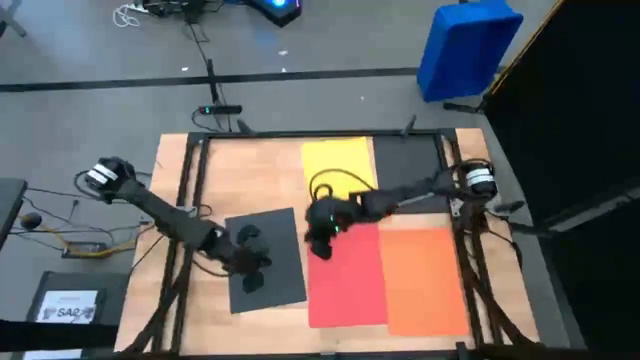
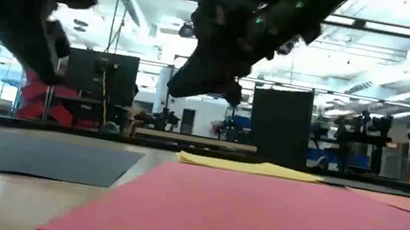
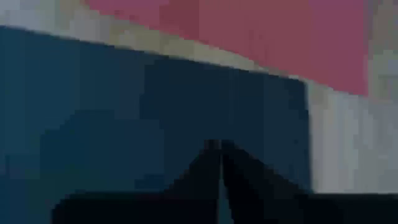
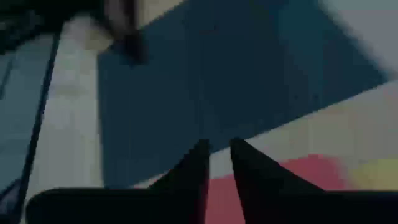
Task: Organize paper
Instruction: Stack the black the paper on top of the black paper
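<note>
Hovering above the table, our right gripper sits near the centre of the high view, just over the upper left corner of the red sheet. Its fingers stand a narrow gap apart with nothing between them. In the low view it hangs clear of the surface, so we judge that it touches no paper. Our left gripper is lower left of centre, over the loose dark grey sheet, its fingers pressed together and empty.

We judge the step in hand to be bringing that dark grey sheet into line with the rest. To do it well, we should come down flat on the sheet near an edge, press lightly and slide rather than pinch, since thin paper buckles or lifts at the corners. We should keep the two arms apart, as they work close together here.

The paper is thin, flat and solid in colour. The yellow sheet lies at upper centre of the table, with a black sheet just beside it on the right. Below them the red sheet and the orange sheet lie side by side, edges close. The dark grey sheet lies left of the red one, slightly turned out of square with the others.
</note>
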